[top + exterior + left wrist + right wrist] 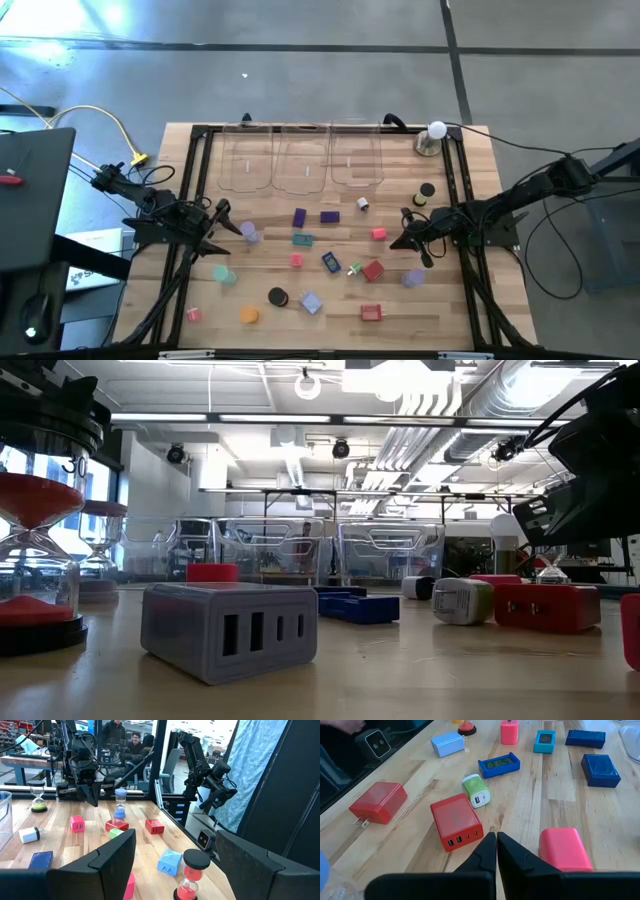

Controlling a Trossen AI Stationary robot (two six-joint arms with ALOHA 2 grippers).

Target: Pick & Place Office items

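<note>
A pale wooden tabletop framed by black rails stands on a grey concrete floor, with an open workshop of ducts, ceiling lights and benches beyond it in the low view. Two people are in the workshop past the right rail. Three clear trays line the far edge, and a white ball on a metal base sits at the far right corner. The office items lie scattered across the middle and near half of the tabletop: red, pink and blue chargers, a small green and white plug, a lavender multi-port block, and hourglass timers with red and blue sand. The left gripper hovers near the left edge, fingers spread and empty. The right gripper hangs low near the right edge, its fingers pressed together, holding nothing, just beside the pink charger.
</note>
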